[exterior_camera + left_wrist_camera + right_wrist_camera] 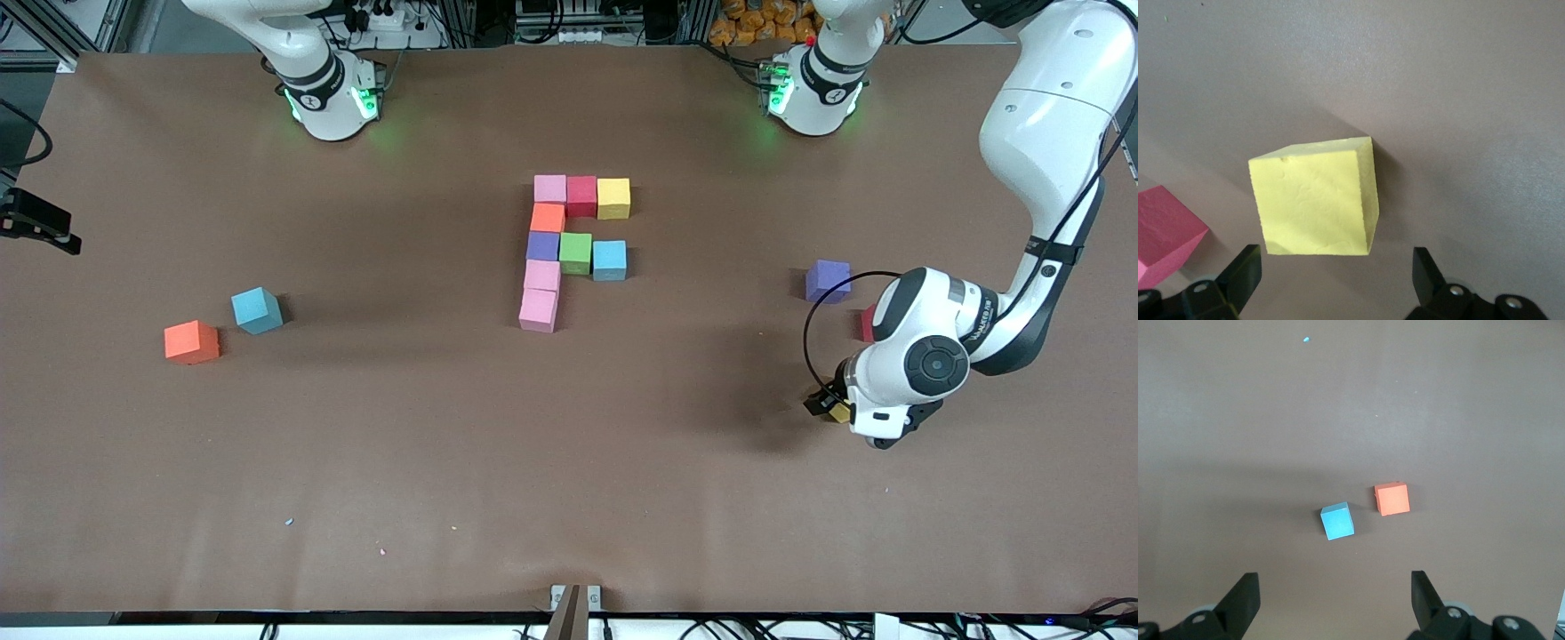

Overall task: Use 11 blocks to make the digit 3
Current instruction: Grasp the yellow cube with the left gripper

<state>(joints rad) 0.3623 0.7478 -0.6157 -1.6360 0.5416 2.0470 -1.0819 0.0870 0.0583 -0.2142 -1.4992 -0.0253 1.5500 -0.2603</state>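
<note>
Brown worktop (569, 462), bearing foam blocks in one built cluster and several strays. Cluster at mid-worktop, blocks touching: farthest row of pink block (549, 188), red block (581, 196) and yellow block (613, 198); next nearer the front camera, an orange block (547, 218) under the pink one; then a row of purple block (542, 246), green block (575, 252) and blue block (609, 260); then two more pink blocks (541, 276) (538, 310) in a column, the second nearest the camera. Strays toward the right arm's end: a second blue block (256, 310) and a second orange block (191, 342), just beside each other but apart, the orange one nearer the camera. Strays toward the left arm's end: a second purple block (828, 281); a second red block (868, 324), mostly hidden by the left arm; and a second yellow block (1315, 198), lying on the worktop. Left gripper (1338, 280): low over that yellow block, fingers spread wide to either side of it, not touching, holding nothing. Right gripper (1335, 603): partly in the front view, at its left edge, high over the stray blue and orange pair, fingers wide apart, holding nothing.
</note>
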